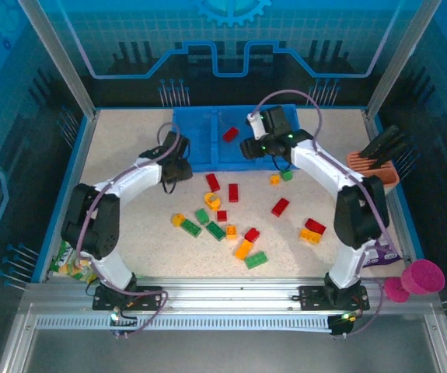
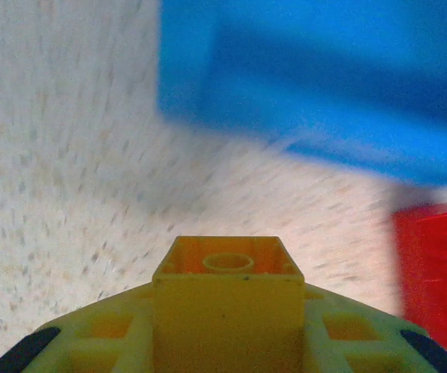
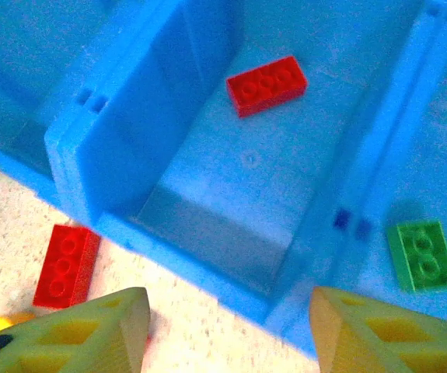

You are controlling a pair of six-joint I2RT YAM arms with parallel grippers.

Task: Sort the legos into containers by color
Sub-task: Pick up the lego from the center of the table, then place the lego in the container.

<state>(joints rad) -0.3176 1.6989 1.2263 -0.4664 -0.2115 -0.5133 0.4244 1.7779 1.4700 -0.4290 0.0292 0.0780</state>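
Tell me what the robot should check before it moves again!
1. The left gripper clamps the yellow brick: ok.
2. The left gripper is above the blue tray: not ok, it is over the table, short of the tray.
3. The right gripper is open and empty: ok.
4. The red brick and the green brick lie in separate compartments: ok.
5. The table is finished: not ok, many loose bricks lie there.

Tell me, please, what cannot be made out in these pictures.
- Top view: the tray's right compartment is largely covered by the right arm.
- Left wrist view: the tray is blurred, and the red brick is cut by the right edge.
- Right wrist view: the tray's left compartment runs off the upper left edge.
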